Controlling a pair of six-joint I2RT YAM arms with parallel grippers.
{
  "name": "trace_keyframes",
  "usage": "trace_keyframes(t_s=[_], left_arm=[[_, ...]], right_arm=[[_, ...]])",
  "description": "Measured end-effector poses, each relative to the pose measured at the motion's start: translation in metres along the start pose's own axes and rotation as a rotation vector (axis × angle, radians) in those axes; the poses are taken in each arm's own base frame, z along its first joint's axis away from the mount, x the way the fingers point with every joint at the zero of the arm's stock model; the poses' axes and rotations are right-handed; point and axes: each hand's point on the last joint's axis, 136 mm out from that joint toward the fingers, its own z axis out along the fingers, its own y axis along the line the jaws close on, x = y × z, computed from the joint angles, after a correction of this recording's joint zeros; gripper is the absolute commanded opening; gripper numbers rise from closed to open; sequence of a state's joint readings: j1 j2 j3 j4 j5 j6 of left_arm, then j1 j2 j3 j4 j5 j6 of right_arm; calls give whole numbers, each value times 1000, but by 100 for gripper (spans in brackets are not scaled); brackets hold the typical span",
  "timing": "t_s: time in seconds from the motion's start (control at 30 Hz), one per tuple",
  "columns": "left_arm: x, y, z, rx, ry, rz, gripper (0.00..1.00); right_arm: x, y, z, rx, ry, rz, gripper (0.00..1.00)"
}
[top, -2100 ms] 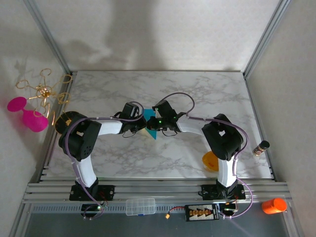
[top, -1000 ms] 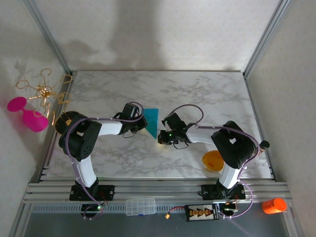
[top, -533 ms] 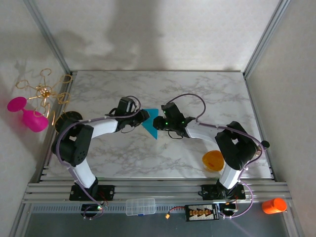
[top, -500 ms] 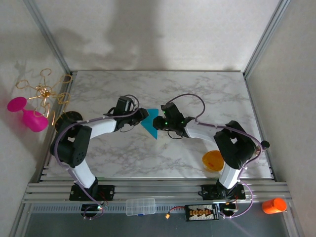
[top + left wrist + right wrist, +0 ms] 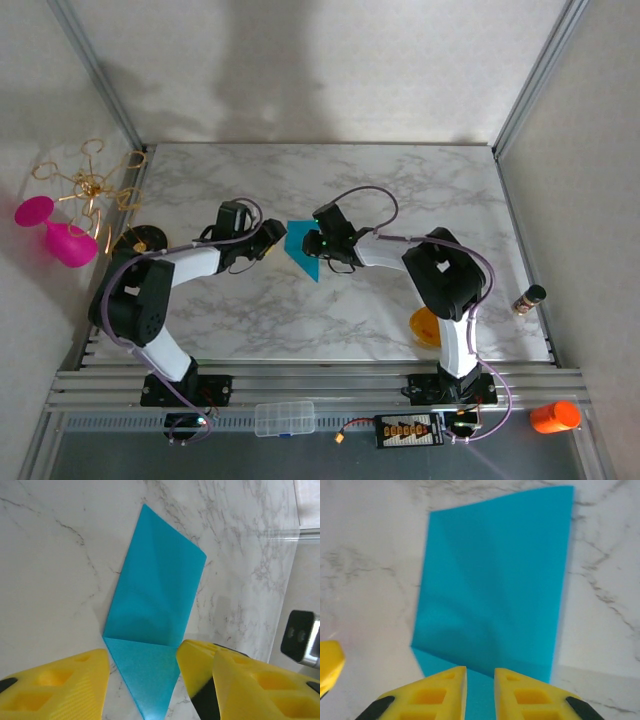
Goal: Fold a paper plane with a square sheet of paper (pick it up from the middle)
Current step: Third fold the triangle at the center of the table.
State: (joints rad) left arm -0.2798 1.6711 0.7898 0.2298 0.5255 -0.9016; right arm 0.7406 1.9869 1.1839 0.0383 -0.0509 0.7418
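Left hand (image 5: pixel 142 657) spread, right hand (image 5: pixel 480 675) barely parted, fingers (image 5: pixel 440 692) hiding end of teal paper (image 5: pixel 492 590)

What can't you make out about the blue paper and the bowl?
Left wrist view: the pointed end of the paper is cut by the bottom edge.
Right wrist view: its near edge hides behind the right pincer.
Top view: the right arm covers part of the orange bowl.

Marble tbl (image 5: pixel 400 190), alu frame posts (image 5: pixel 95 70), plain white walls (image 5: pixel 320 60)
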Motion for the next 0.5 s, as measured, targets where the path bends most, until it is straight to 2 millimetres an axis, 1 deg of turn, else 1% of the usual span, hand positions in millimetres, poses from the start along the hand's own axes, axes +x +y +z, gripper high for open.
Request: trace_keyframes(t_s=[0.1,0.17,0.23,0.37,0.43,0.47,0.5], left_arm=[[3,6,5,-9,18,-21,54],[5,9,8,-16,28,-29,52],[6,11,11,-20,38,-32,47],[10,8,18,-16,64,-31,36],[13,7,20,-16,75,-22,32],[15,6,20,-18,80,-20,31],[16,6,21,-20,85,-18,33]], right_arm=[[5,-10,8,28,16,16,24],[2,-7,7,23,9,24,24],[2,-8,8,23,10,35,25],[3,-8,8,21,9,39,25],[2,-9,8,19,7,40,25],[2,-9,8,18,5,40,25],[2,-9,8,16,5,41,25]])
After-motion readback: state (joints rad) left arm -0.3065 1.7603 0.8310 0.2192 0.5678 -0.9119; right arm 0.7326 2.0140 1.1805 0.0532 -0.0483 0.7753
